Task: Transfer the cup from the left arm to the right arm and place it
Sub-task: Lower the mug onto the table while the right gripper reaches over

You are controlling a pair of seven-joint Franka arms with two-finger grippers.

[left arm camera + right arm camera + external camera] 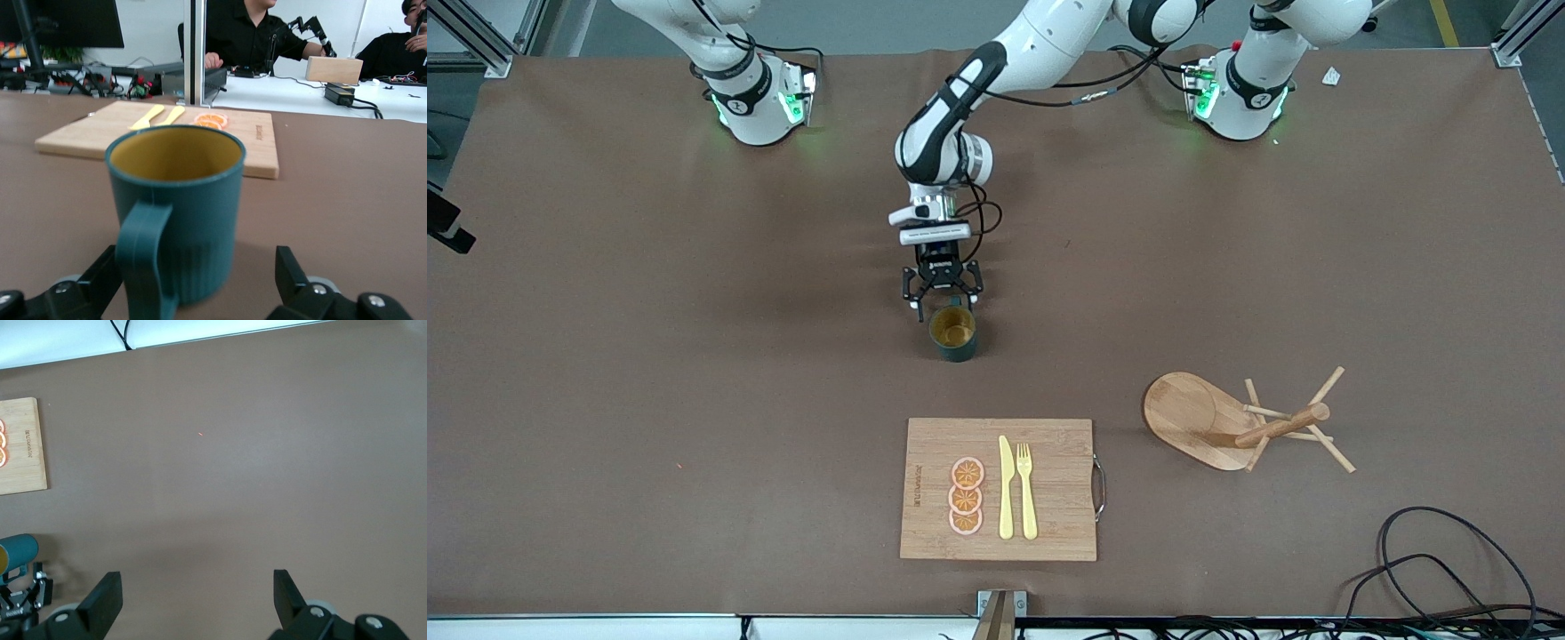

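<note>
The cup (952, 332), dark teal with an ochre inside, stands upright on the brown table near its middle. My left gripper (943, 307) is low at the table, open, with one finger on each side of the cup's handle end and not closed on it. In the left wrist view the cup (177, 207) fills the middle, handle toward the camera, between the spread fingers (107, 275) of the left gripper (198, 277). My right gripper (193, 600) is open and empty, high over bare table, and out of the front view. Its wrist view shows the cup (17, 550) small at the edge.
A wooden cutting board (1058, 480) with orange slices, a yellow knife and fork lies nearer the front camera than the cup. A wooden peg rack (1209, 418) lies tipped over toward the left arm's end. Black cables (1432, 569) lie at that front corner.
</note>
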